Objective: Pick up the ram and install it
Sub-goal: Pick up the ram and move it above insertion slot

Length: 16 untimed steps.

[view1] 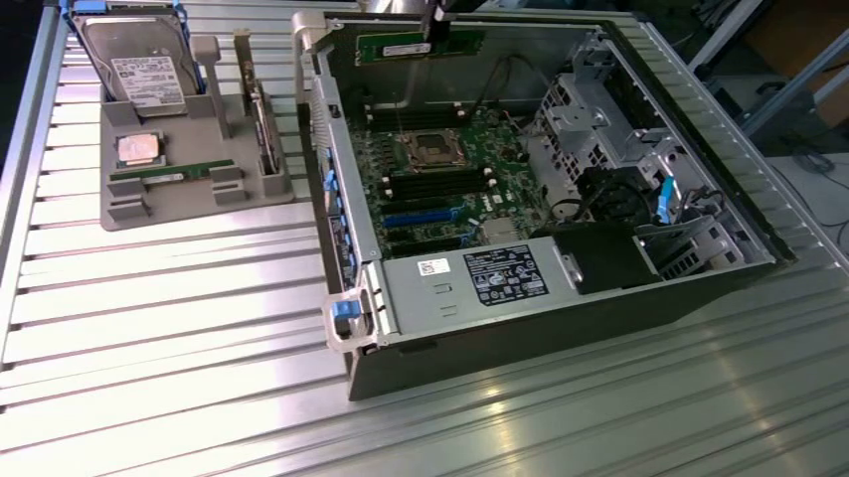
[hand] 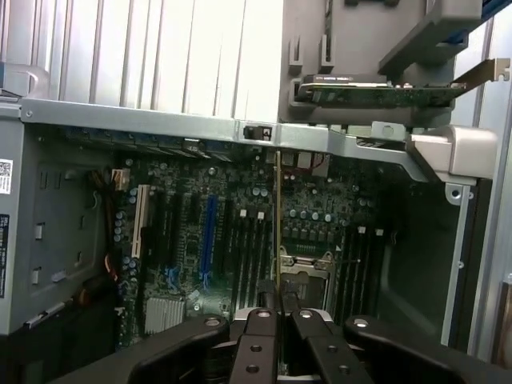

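end effector [hand: 278, 310]: clenched on the ram [view1: 422, 46] | ram: held edge-down above the open computer case [view1: 531, 333], upper centre of exterior view, probably to be aligned with the memory slots [view1: 431, 185] | twin ram [view1: 170, 175]: seen in tray [view1: 173, 212], upper left

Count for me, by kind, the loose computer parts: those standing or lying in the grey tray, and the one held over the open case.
RAM sticks: 2
Hard drive: 1
CPU chip: 1
Expansion card: 1
Total: 5
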{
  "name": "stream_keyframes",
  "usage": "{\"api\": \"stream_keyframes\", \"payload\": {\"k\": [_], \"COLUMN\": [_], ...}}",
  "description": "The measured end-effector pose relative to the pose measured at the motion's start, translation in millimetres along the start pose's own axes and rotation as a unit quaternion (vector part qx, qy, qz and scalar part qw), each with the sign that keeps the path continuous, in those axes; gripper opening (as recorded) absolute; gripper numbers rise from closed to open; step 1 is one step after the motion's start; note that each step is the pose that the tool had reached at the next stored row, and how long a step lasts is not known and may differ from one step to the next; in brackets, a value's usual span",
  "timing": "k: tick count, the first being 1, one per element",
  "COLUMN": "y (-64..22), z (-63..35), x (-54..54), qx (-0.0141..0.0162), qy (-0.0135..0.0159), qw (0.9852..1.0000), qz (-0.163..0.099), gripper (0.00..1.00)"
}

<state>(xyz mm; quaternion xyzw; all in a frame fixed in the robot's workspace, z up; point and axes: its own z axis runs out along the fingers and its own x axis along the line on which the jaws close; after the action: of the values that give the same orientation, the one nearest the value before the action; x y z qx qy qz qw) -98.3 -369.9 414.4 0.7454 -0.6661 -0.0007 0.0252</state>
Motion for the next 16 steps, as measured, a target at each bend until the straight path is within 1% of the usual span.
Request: {"api": "stream_keyframes", "payload": {"k": [1,3,6,7,11,14,15,16], "y": [-1.6,-2.1,-2.4,-4.1,-13.5,-23.2,-29.5,-33.3], "z": [-0.1,0.0,0.1,0.2,-0.2,-0.6,-0.8,-0.8], "x": [0.2,0.3,0.2,0.4,1.5,2.6,3.3,3.8], "qx": [-0.0001,-0.0004,-0.0013,-0.0013,-0.0013,-0.0014,-0.0014,-0.0014], "qy": [-0.0001,-0.0005,-0.0014,-0.0016,-0.0016,-0.0015,-0.0015,-0.0016], "qw": [1.0,0.9999,0.9992,0.9992,0.9992,0.9991,0.9991,0.9991], "qz": [0.002,0.012,0.039,0.041,0.041,0.041,0.041,0.041], "gripper": [0.12,0.12,0.12,0.12,0.12,0.12,0.12,0.12]}}
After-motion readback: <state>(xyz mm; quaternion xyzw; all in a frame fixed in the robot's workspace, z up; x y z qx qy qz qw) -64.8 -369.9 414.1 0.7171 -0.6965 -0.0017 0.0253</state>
